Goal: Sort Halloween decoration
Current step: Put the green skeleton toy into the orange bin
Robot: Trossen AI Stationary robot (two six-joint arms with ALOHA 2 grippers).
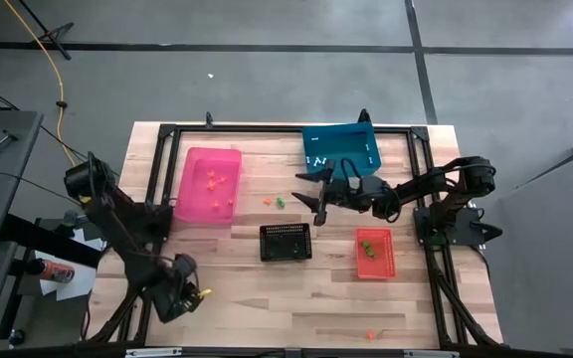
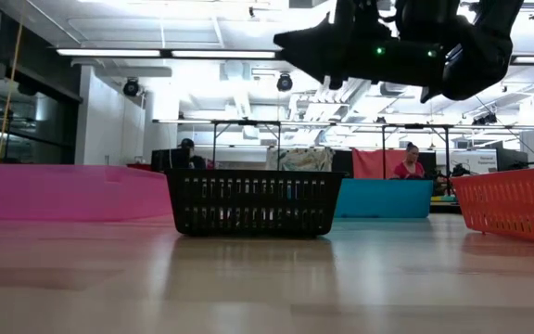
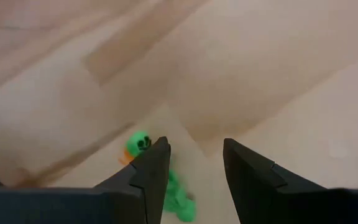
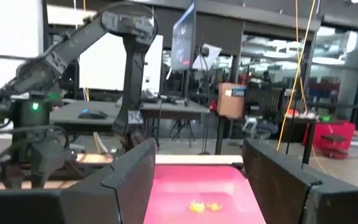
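The Halloween decoration shows as tiny trinkets. Orange ones lie in the pink bin [image 1: 209,184], green ones in the red bin [image 1: 374,252], white ones in the blue bin [image 1: 341,147]. An orange and a green trinket [image 1: 275,201] lie loose on the table. My left gripper [image 1: 185,293] [image 3: 194,155] points down at the near left, open. A green trinket [image 3: 140,142] with an orange one behind it lies by one finger [image 3: 157,165]. My right gripper [image 1: 312,194] [image 4: 197,168] hangs open and level above the table's middle, facing the pink bin. My left gripper's one finger stands right beside the green trinket [image 3: 178,200], which lies on the table under the gripper. I cannot tell whether the finger touches it.
A black basket [image 1: 286,242] [image 2: 251,201] stands in the middle of the table, between the pink and red bins. One more orange trinket [image 1: 371,335] lies near the front edge. Bare wood lies in front of the basket.
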